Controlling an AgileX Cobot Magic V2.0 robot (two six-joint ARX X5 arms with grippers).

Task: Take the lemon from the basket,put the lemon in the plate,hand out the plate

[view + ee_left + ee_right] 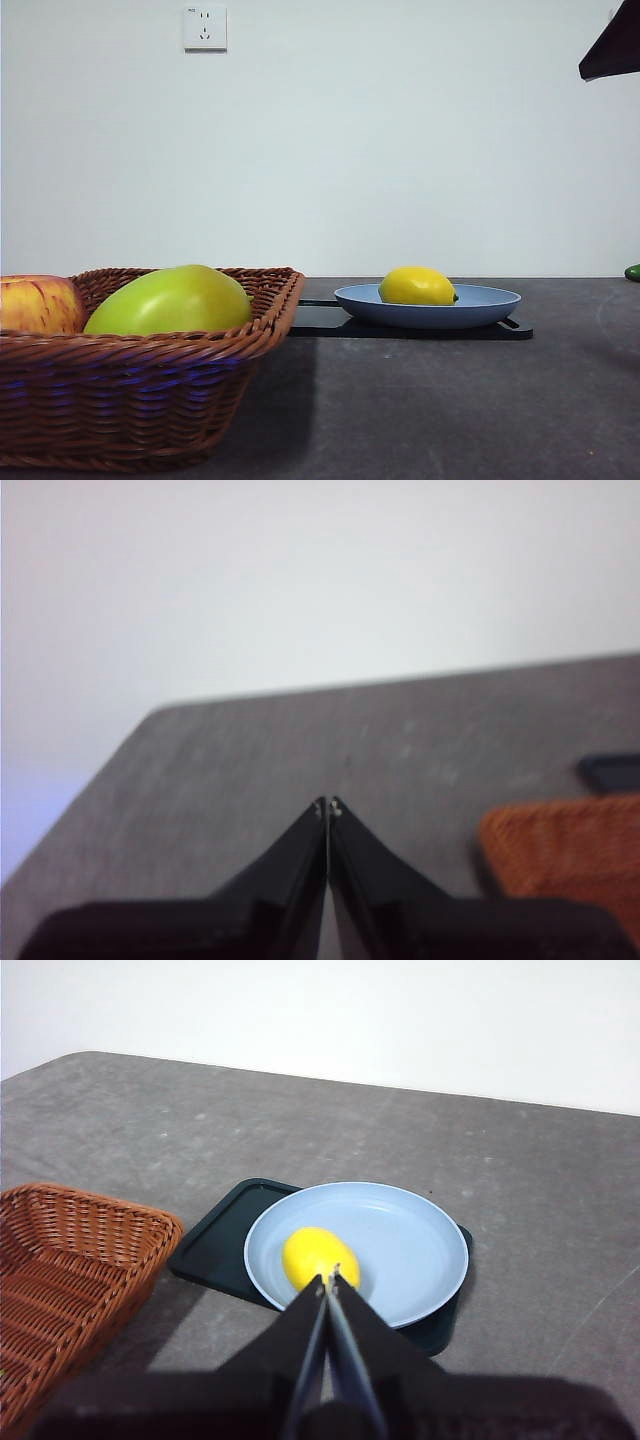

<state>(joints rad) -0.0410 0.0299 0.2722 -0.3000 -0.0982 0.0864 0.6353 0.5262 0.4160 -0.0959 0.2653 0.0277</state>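
Observation:
The lemon (pixel 417 286) (pixel 312 1254) lies in the light blue plate (pixel 490 300) (pixel 420 1230), toward the side nearest the basket. The brown wicker basket (pixel 130 400) (pixel 60 1260) (pixel 565 855) stands at the front left. My right gripper (pixel 330 1279) hangs in the air to the right of the plate with its jaws shut and nothing between them; in the front view only a black tip (pixel 612 48) shows at the top right corner. My left gripper (pixel 328 805) is shut and empty, over bare table away from the basket.
A large yellow-green fruit (pixel 170 300) and a red-and-yellow apple (pixel 38 304) sit in the basket. The plate rests on a flat black tray (pixel 330 322) (pixel 215 1240). A small green thing (pixel 633 272) shows at the right edge.

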